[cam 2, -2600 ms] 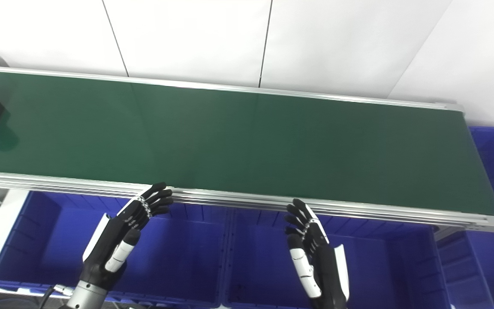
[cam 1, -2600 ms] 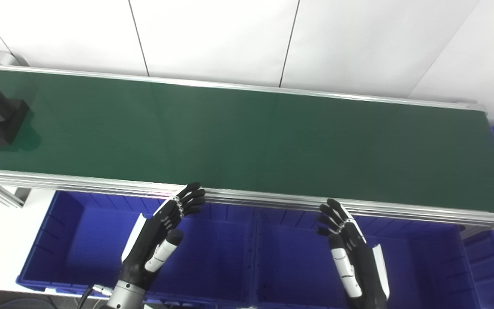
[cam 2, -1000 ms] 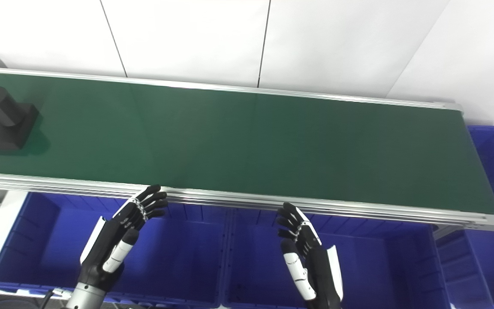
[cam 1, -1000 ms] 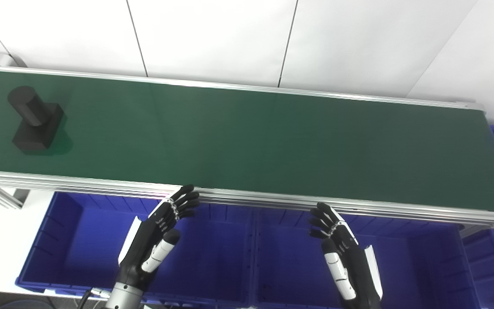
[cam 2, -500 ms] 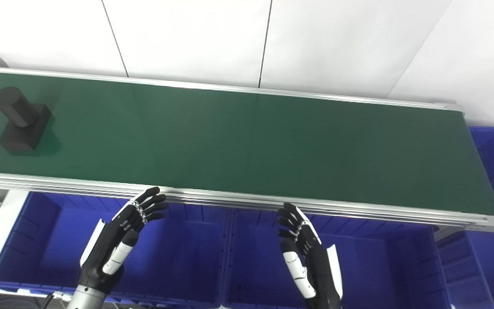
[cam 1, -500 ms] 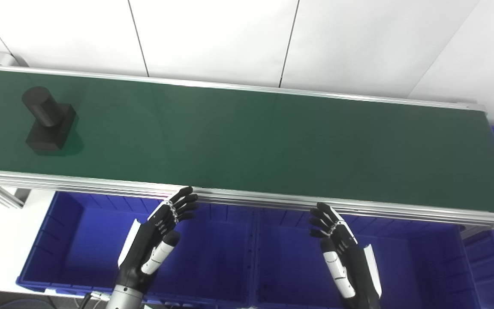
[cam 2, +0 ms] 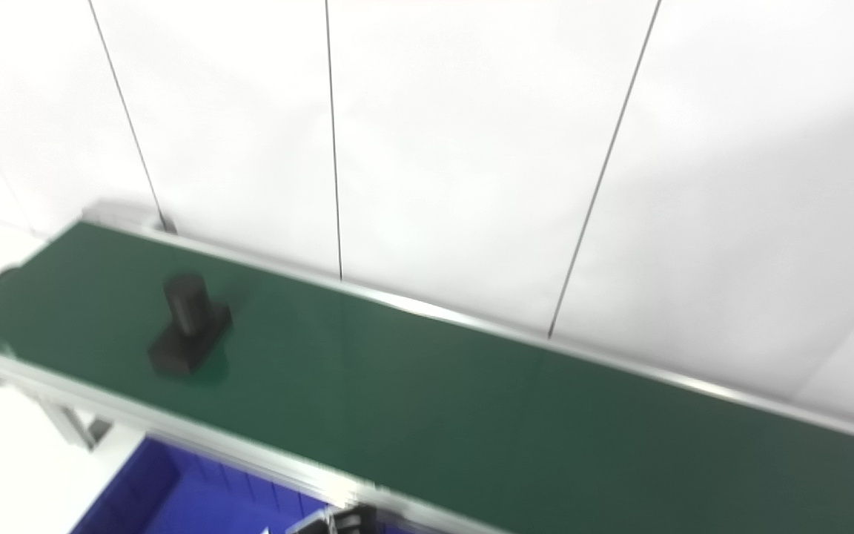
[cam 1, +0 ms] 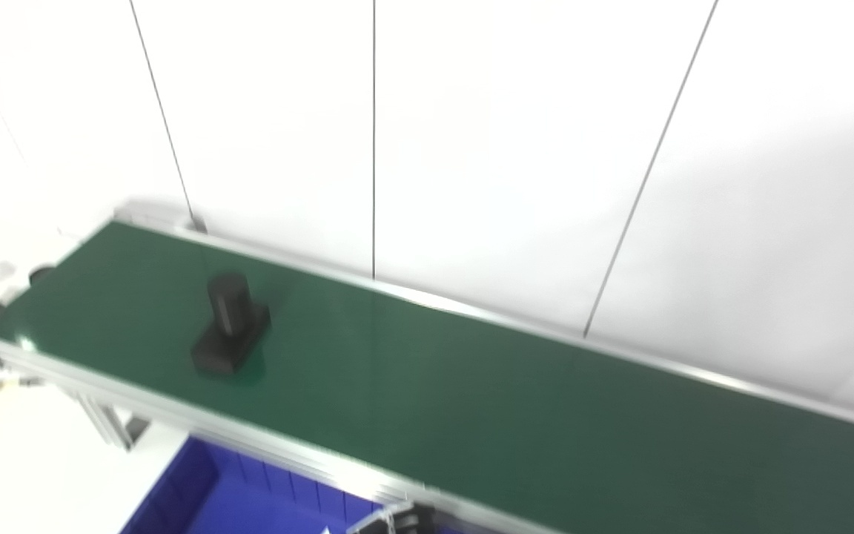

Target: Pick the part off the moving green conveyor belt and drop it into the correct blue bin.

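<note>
A black part (cam 1: 228, 328), a square base with an upright cylinder, stands on the green conveyor belt (cam 1: 486, 423) near its left end; it also shows in the right eye view (cam 2: 187, 328). A dark tip of my left hand (cam 1: 399, 518) just shows at the bottom edge, below the belt's near rail and far right of the part. Whether it is open or shut is hidden. My right hand is out of the picture. The picture is somewhat blurred.
A corner of a blue bin (cam 1: 201, 498) shows under the belt's near rail at the bottom left. The belt's metal frame and leg (cam 1: 104, 424) stand at the left. A white panelled wall (cam 1: 427, 148) rises behind the belt.
The camera has swung up and to the left, so the whole picture shifted. Both hands have dropped almost out of the picture. The part has ridden further right along the belt.
</note>
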Controlling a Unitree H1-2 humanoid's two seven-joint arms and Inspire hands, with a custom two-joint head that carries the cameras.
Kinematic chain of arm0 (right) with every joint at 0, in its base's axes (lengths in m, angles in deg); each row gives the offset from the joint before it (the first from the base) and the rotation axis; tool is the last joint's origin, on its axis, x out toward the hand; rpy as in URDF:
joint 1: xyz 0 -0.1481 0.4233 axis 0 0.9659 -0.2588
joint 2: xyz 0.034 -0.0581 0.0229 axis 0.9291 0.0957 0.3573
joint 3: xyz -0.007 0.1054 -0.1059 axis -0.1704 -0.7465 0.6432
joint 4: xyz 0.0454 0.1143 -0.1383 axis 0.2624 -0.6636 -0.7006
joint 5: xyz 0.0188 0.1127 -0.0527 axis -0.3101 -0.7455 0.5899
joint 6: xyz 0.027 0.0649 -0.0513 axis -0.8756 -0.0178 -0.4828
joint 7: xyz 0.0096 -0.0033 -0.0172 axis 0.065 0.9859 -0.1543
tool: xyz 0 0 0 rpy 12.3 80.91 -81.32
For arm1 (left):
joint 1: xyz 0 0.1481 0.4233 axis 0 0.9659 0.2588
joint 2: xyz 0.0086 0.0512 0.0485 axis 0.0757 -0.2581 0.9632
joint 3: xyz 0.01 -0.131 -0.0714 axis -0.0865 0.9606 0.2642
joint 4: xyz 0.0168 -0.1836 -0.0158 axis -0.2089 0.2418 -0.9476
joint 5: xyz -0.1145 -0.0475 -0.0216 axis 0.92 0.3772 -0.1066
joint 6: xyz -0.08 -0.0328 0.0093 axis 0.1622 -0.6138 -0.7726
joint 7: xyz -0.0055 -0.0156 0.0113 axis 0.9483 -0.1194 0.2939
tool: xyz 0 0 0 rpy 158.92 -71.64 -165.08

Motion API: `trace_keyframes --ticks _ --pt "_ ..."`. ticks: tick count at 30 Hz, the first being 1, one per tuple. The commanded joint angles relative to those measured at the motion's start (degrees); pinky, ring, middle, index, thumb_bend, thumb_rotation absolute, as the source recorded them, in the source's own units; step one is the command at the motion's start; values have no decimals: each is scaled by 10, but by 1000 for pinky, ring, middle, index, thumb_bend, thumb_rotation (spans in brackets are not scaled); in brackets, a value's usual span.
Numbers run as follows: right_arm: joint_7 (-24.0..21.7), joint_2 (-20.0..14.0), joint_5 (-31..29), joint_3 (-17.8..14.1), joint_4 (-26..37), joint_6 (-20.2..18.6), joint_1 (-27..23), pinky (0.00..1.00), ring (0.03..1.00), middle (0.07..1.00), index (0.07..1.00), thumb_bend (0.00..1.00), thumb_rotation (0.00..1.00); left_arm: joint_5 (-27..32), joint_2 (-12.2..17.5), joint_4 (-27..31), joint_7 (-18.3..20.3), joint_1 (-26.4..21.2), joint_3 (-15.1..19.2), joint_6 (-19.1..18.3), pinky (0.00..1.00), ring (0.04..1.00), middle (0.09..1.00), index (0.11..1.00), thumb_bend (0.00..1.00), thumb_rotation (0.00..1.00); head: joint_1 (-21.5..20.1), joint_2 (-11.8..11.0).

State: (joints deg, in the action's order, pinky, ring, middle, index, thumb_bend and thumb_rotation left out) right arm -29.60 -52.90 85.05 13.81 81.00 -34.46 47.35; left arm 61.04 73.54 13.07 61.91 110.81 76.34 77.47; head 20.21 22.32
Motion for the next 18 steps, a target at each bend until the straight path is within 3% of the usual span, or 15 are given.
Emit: trace_keyframes --ticks 1,3,7,18 --pt "-8 0 -11 -4 1 33 -8 782 854 884 928 382 884 -3 3 -7 6 -9 3 22 715 757 780 804 826 727 3 -12" --pt "-7 3 -9 -5 1 29 -10 780 856 886 935 361 866 -8 2 -17 5 -14 4 22 710 753 778 800 808 722 3 -18" --pt "-3 8 1 -10 3 8 -14 762 848 876 931 413 873 -16 -3 -31 4 -25 2 22 707 748 776 790 820 703 4 -32" --pt "-5 12 2 -18 -8 14 -26 739 841 868 925 409 850 -39 0 -51 -10 -48 0 22 698 739 768 778 834 742 1 -31"
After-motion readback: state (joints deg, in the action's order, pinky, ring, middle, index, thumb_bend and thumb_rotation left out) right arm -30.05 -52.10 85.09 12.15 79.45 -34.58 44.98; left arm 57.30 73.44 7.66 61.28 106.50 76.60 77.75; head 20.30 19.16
